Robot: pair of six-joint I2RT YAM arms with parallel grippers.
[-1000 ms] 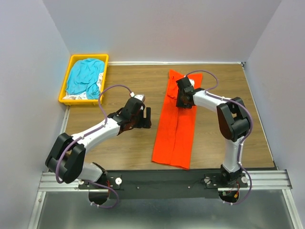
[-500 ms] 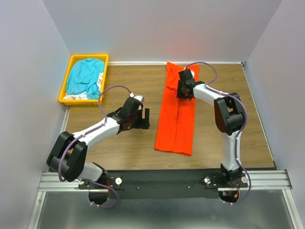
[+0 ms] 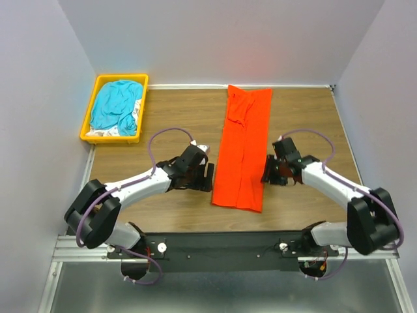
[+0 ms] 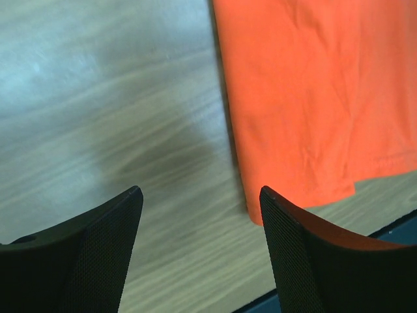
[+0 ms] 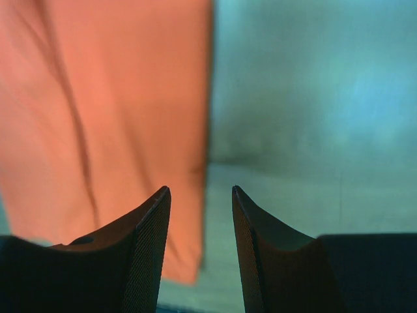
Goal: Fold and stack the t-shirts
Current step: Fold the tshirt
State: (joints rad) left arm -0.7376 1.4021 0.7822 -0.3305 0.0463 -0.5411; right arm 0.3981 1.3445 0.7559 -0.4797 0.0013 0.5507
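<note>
The orange-red t-shirt (image 3: 244, 149) lies folded into a long narrow strip down the middle of the table; it also shows in the left wrist view (image 4: 313, 98) and the right wrist view (image 5: 104, 117). My left gripper (image 3: 208, 177) is open and empty just left of the strip's near end; in its wrist view (image 4: 199, 195) the jaws stand wide apart over bare wood. My right gripper (image 3: 267, 173) is open and empty just right of the strip's near edge (image 5: 201, 190). A teal-blue t-shirt (image 3: 116, 104) and white fabric (image 3: 104, 132) lie in the bin.
A yellow plastic bin (image 3: 91, 135) stands at the far left corner of the wooden table (image 3: 306, 124). Grey walls close in on the left, back and right. A black rail with the arm bases (image 3: 221, 246) runs along the near edge.
My right gripper let go of the shirt's far end and swung back toward me to the strip's near right side. The shirt's far end now lies flat. My left gripper moved right toward the strip.
</note>
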